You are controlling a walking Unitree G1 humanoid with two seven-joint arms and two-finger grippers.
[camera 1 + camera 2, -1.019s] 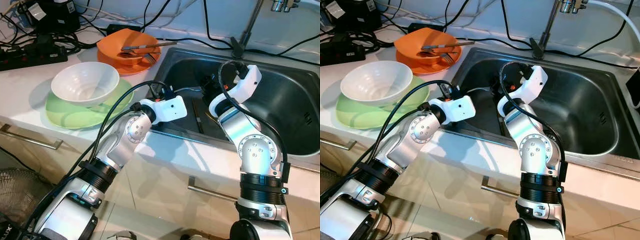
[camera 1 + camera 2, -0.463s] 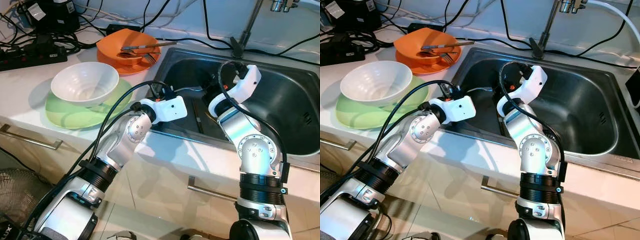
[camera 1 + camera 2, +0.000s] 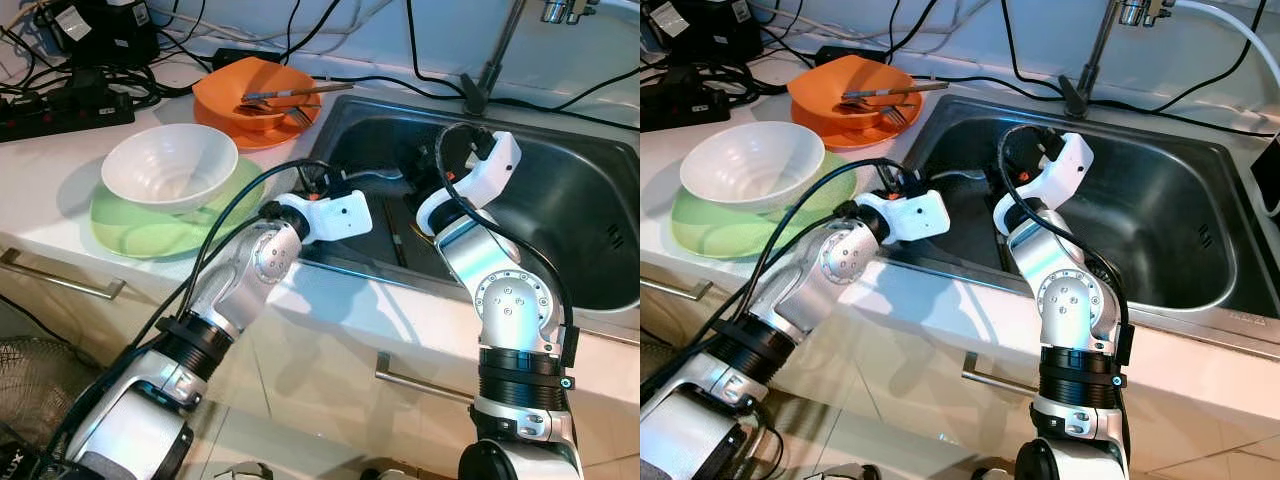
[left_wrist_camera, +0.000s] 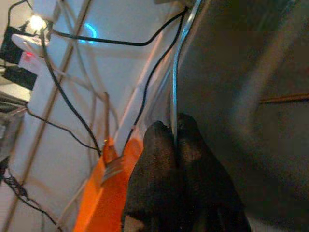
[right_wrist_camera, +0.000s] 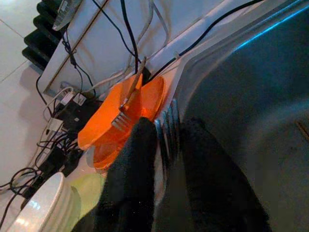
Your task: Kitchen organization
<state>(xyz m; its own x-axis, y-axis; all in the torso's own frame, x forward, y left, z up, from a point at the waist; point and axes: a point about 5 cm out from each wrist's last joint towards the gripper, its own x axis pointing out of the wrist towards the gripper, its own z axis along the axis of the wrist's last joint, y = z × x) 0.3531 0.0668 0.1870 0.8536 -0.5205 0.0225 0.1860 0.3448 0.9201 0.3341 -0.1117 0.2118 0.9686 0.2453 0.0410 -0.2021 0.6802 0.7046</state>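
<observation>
1. The letters "LUX" are being shown.
2. One white bowl point(image 3: 168, 165) is being carried on one green plate point(image 3: 130, 230); one orange bowl point(image 3: 262, 98) is holding cutlery.
3. A thin metal utensil point(image 4: 174, 82) is being pinched by the left gripper point(image 4: 175, 133) over the sink point(image 3: 590, 215).
4. A fork point(image 5: 167, 126) is being held between the fingers of the right gripper point(image 5: 168, 129).

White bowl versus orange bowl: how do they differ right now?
The white bowl is empty; the orange bowl holds cutlery. The white bowl sits on a green plate, the orange bowl on an orange plate. The orange bowl is farther back, closer to the sink. Both stand upright on the counter, left of the sink.
</observation>
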